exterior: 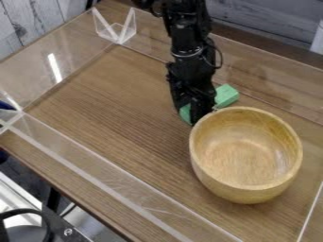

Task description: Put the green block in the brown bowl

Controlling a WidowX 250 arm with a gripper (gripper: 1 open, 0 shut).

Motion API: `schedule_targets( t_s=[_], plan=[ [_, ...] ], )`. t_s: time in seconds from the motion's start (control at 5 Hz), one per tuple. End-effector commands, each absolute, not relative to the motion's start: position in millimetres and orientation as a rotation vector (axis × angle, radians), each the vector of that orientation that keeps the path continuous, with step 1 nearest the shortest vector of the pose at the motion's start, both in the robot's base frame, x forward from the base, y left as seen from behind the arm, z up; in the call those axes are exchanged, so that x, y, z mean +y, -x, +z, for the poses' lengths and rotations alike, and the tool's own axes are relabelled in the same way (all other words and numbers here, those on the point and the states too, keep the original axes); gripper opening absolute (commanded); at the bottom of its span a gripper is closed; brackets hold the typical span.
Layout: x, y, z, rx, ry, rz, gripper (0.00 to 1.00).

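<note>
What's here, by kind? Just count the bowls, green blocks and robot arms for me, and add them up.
Wooden bowl: 1
Green block: 1, as far as shows; the black gripper hides part of it, with green on both sides
Robot arm: 1
Total: 3

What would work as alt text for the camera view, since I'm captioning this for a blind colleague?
A black robot gripper reaches down to a green block on a wooden table, right beside a large round light-brown bowl.
</note>
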State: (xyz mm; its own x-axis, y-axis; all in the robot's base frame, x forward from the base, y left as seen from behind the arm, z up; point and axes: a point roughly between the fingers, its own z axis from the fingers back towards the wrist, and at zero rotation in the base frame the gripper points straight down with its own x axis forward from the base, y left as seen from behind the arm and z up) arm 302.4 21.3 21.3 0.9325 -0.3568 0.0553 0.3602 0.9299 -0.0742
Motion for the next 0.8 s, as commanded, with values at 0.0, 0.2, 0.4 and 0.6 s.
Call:
schedule_targets(
  t_s=[0.0, 0.2, 0.4, 0.6],
  plan=[
    [21.1, -302.3, 31.0, -0.066, 0.076, -0.381, 0.00],
    [20.1, -300.1, 34.2, -0.066, 0.071, -0.385, 0.00],
    [19.3, -298.3, 37.3, -0.066, 0.069, -0.385, 0.00],
    [18.3, -296.8, 40.0, -0.066, 0.069, -0.384, 0.00]
  ],
)
